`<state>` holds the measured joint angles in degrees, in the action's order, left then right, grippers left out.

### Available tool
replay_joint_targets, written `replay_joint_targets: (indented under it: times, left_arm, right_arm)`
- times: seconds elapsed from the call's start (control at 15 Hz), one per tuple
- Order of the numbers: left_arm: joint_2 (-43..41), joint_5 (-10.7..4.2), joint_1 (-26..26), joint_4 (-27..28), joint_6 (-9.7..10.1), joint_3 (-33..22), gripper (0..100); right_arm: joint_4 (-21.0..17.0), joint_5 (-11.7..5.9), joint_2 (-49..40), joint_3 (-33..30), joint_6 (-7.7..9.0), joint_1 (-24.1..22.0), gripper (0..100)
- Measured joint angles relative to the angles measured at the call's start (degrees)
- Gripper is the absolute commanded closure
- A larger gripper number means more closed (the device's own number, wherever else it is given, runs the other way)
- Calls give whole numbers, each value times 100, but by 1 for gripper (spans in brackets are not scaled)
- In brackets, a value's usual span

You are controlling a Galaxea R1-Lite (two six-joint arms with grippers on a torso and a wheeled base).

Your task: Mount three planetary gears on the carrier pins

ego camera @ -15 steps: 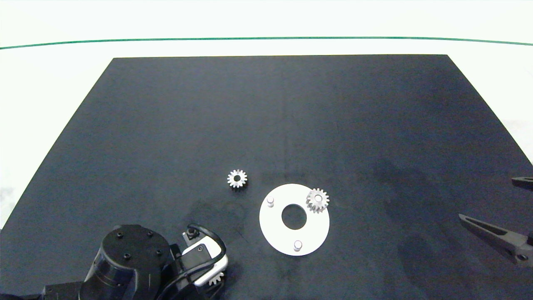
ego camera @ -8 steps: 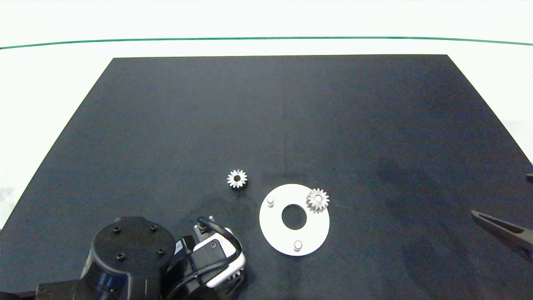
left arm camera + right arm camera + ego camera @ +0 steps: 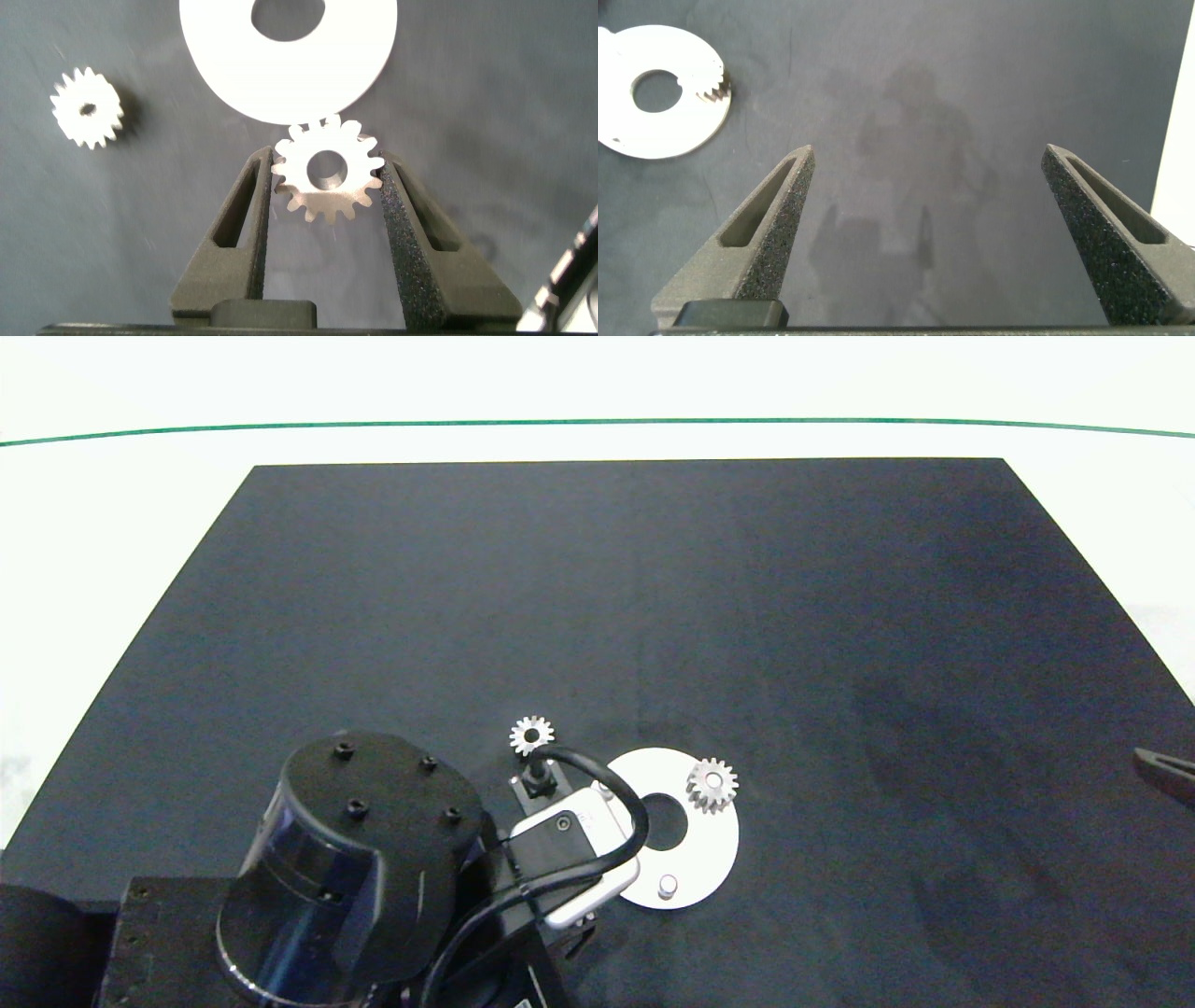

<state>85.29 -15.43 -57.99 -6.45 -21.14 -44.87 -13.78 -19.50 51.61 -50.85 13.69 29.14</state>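
Gear two [image 3: 327, 173] is being carried, clamped in the left gripper [image 3: 327, 187], toward the carrier disc [image 3: 714, 845]; next, centring its bore over a free pin [image 3: 667, 886], while the right gripper [image 3: 938, 224] is drawing back wide open at far right.

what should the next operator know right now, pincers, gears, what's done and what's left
Left pincer: shut on a small silver-white metal spur gear, above the near-left rim of the flat white ring-shaped disc.
Right pincer: open, empty, drawing back at the dark mat's right edge.
Done: one matching gear sits on the disc's far-right pin.
Left: seat the held gear; the near pin is bare, the far-left pin is partly hidden by the arm. A third gear lies loose on the mat beyond the disc.
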Motion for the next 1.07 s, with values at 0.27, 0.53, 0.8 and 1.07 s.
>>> replay_joint_targets:
  times: [0.27, 0.53, 0.8, 1.07]
  left_arm:
    - [464, -9, -229, -66, 11, -319, 84]
    - [1063, -18, -439, -273, 24, -728, 84]
    - [1504, -20, -549, -250, 0, -1163, 84]
    - [1576, -18, -468, -187, -273, -1286, 84]
  right_arm:
    - [-405, 7, -110, -458, 28, 13, 0]
    - [-385, 30, -93, -573, 26, 74, 0]
    - [-397, 46, -88, -563, -2, 182, 0]
    - [-400, 46, -88, -535, -9, 195, 0]
